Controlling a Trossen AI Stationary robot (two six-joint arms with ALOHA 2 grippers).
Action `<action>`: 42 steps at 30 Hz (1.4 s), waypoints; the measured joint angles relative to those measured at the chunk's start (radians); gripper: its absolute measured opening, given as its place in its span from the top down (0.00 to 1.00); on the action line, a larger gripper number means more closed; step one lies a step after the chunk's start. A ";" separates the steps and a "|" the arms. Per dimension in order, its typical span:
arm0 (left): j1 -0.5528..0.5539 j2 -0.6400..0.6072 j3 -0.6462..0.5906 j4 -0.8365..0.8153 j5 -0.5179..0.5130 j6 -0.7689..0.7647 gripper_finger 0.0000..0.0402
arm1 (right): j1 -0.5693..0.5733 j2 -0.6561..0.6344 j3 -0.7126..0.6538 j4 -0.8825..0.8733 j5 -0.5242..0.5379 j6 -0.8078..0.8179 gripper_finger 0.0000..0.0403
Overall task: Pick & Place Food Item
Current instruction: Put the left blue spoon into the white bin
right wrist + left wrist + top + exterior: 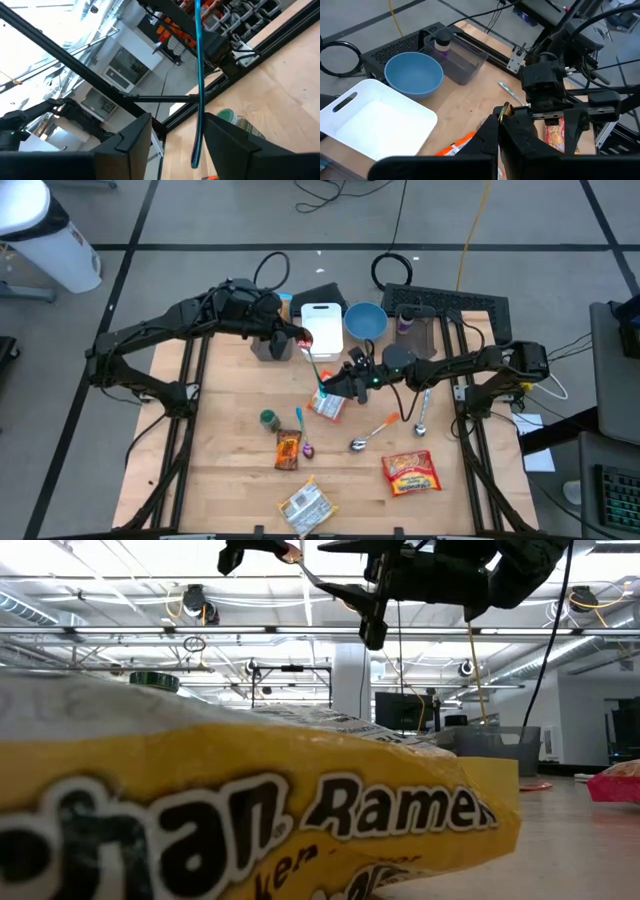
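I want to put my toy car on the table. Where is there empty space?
The bare wood along the left side, beside the green-lidded jar, is free, and so is the front left corner. The strip right of the red ramen packet is tight. The middle is crowded with snack packets and spoons, and both grippers, left and right, work near the white tray.
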State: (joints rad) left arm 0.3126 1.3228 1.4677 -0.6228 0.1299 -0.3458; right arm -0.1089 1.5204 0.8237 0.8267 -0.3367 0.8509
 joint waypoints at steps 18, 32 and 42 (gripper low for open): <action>0.000 0.000 0.000 0.048 0.002 -0.004 0.99 | 0.000 0.000 0.000 -0.049 0.003 -0.023 0.98; 0.000 -0.002 0.000 0.053 0.020 -0.002 0.96 | 0.000 0.000 -0.001 -0.045 0.001 -0.054 0.99; 0.000 -0.002 0.000 0.072 0.022 0.010 0.77 | 0.000 0.000 -0.001 -0.026 0.021 -0.063 1.00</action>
State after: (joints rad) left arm 0.3127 1.3212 1.4673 -0.5504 0.1519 -0.3355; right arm -0.1089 1.5204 0.8227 0.8006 -0.3157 0.7879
